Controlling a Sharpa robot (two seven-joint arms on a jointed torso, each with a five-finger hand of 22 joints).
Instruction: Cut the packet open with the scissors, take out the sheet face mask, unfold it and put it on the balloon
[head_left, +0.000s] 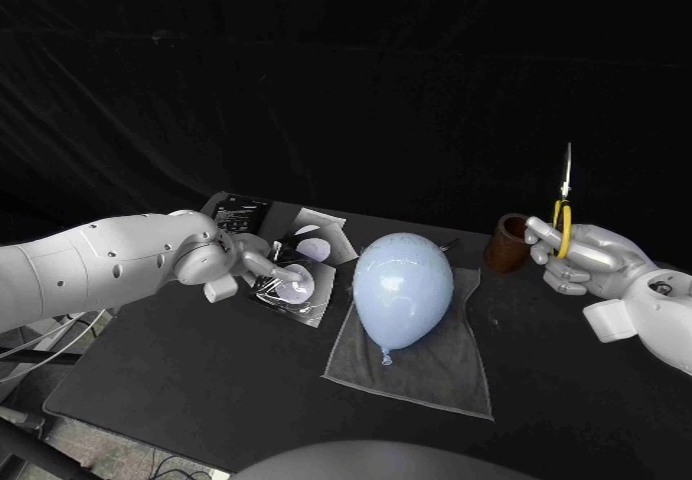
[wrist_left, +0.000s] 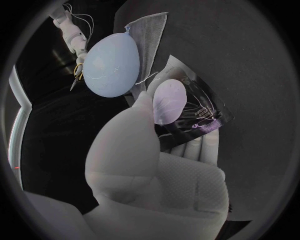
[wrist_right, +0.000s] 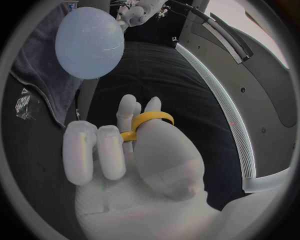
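My left hand (head_left: 231, 262) touches the dark, glossy packet (head_left: 299, 278) just left of the balloon, low over the table. In the left wrist view the thumb lies over the packet (wrist_left: 190, 112) and the fingers (wrist_left: 199, 145) sit beneath it; a pale oval shows on its face. The pale blue balloon (head_left: 404, 290) (wrist_left: 112, 65) (wrist_right: 90, 42) lies on a grey cloth (head_left: 433, 375) at the table's middle. Off to the right, my right hand (head_left: 580, 260) (wrist_right: 125, 160) holds the yellow-handled scissors (head_left: 564, 205) raised, blades pointing up; a handle ring (wrist_right: 151, 119) circles its fingers.
A brown cup (head_left: 506, 243) stands behind the right hand, right of the balloon. A dark printed box (head_left: 238, 211) and a white sheet (head_left: 329, 236) lie behind the packet. The table's front edge runs near the cloth's lower end.
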